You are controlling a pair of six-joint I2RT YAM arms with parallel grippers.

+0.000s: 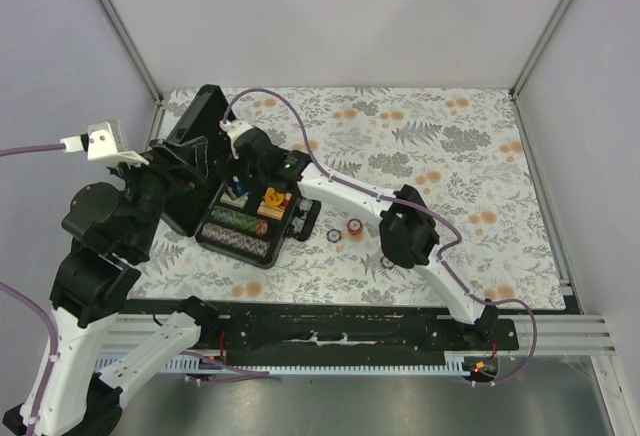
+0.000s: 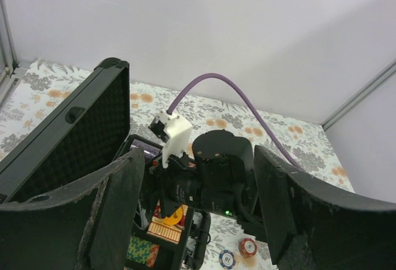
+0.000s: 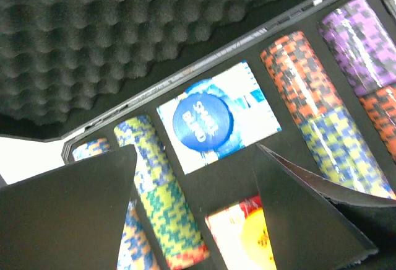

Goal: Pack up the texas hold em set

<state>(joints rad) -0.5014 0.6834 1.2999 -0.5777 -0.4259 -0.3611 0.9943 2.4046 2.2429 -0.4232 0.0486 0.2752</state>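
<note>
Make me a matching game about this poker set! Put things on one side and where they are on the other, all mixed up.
Things:
1. lid
2. blue disc
3. loose chips
4. right gripper

Places or states:
A. on the table, beside the case
B. over the case, fingers apart
C. tilted back, foam inside
D. lying in a case compartment

Pairs: 1-C, 2-D, 3-A, 4-B
</note>
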